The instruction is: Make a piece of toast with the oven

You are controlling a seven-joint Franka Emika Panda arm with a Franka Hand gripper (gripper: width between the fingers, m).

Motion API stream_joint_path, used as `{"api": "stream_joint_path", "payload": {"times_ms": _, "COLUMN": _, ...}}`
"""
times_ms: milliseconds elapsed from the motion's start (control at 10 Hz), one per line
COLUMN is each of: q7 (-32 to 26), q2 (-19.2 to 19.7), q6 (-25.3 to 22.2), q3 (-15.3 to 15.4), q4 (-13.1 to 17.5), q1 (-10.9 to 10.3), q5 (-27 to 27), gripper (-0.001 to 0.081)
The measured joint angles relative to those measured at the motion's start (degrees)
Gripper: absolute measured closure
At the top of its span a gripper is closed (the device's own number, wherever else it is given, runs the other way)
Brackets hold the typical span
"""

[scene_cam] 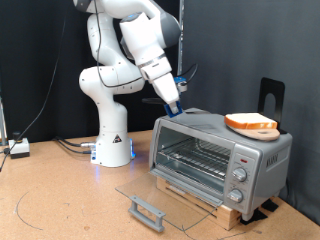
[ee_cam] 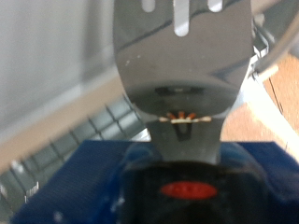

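The piece of toast (scene_cam: 251, 123), orange-crusted with a paler centre, lies on the oven (scene_cam: 220, 158) roof beside its open door (scene_cam: 160, 197), while the gripper (scene_cam: 172, 105) clenches a spatula (ee_cam: 183, 58) handle.

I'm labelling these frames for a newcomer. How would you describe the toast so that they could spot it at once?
Find the silver oven at the exterior view's right, its glass door dropped open. On its roof, at the right end, lies a round wooden board. The toast is the flat orange-tan slice on that board.
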State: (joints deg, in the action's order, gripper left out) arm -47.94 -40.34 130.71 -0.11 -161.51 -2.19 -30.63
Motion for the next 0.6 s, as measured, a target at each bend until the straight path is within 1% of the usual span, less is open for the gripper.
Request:
{"api": "stream_joint_path", "payload": {"times_ms": 200, "q7": -4.02, "q2": 0.04, "q6": -1.71, "q3": -3.49, "q4": 0.05, "q1": 2.54, "q5": 2.53, "gripper": 0.0415}}
{"api": "stream_joint_path", "payload": {"times_ms": 300, "q7": -5.73, "q2": 0.10, "q6": -3.09, "q3": -4.72, "q4": 0.25, "q1": 3.20, "q5": 3.12, "gripper": 0.0415}}
{"api": "stream_joint_path", "payload": {"times_ms": 500, "q7": -5.66, "q2": 0.11, "q6": -3.17, "q3": -4.24, "q4": 0.63, "q1": 2.89, "q5": 3.10, "gripper": 0.0415}}
{"api": "stream_joint_path", "payload": {"times_ms": 600, "q7": -5.77, "q2": 0.11, "q6": -3.19, "q3": -3.60, "q4": 1.44, "q1": 2.15, "q5": 3.03, "gripper": 0.0415}}
